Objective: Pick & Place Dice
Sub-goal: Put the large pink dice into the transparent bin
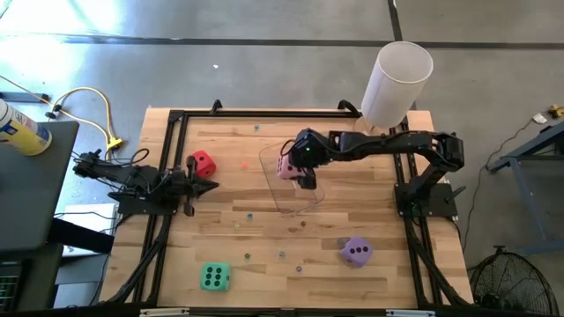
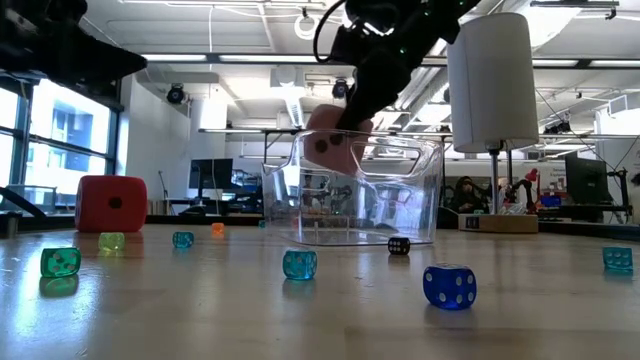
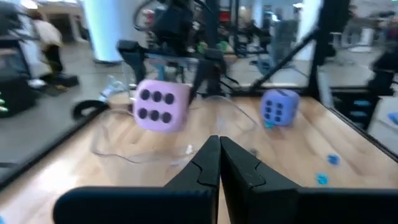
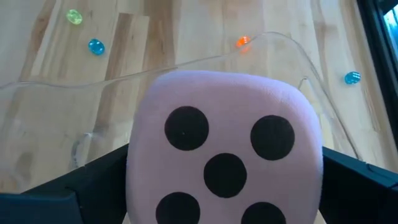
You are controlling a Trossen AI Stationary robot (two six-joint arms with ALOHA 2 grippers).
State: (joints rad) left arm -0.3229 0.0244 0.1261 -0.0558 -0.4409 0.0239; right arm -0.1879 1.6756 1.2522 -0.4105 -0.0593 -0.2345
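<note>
My right gripper (image 1: 300, 172) is spread wide around the pink die (image 1: 285, 167), which hangs over the left part of the clear bin (image 1: 295, 198). In the low view the pink die (image 2: 328, 145) sits at the level of the bin's rim (image 2: 400, 140). My left gripper (image 1: 208, 183) moves, shut, at the table's left, just near of the red die (image 1: 204, 162), which rests on the wood. The green die (image 1: 214, 277) sits near the front edge. The purple die (image 1: 356, 251) lies front right of the bin. My right gripper pinches the pink die between its two fingers, one dark finger (image 4: 93, 180) on each of two opposite side faces. The five-pip face (image 4: 224, 162) looks toward the wrist camera. The fingers slant down from the table's right. The die is lifted clear over the bin.
Several small coloured dice lie scattered on the wood, such as a blue one (image 2: 449, 285) and a teal one (image 2: 299, 264). A tall white cylinder (image 1: 397, 84) stands at the far right of the table. Black frame rails (image 1: 167, 132) run along the edges.
</note>
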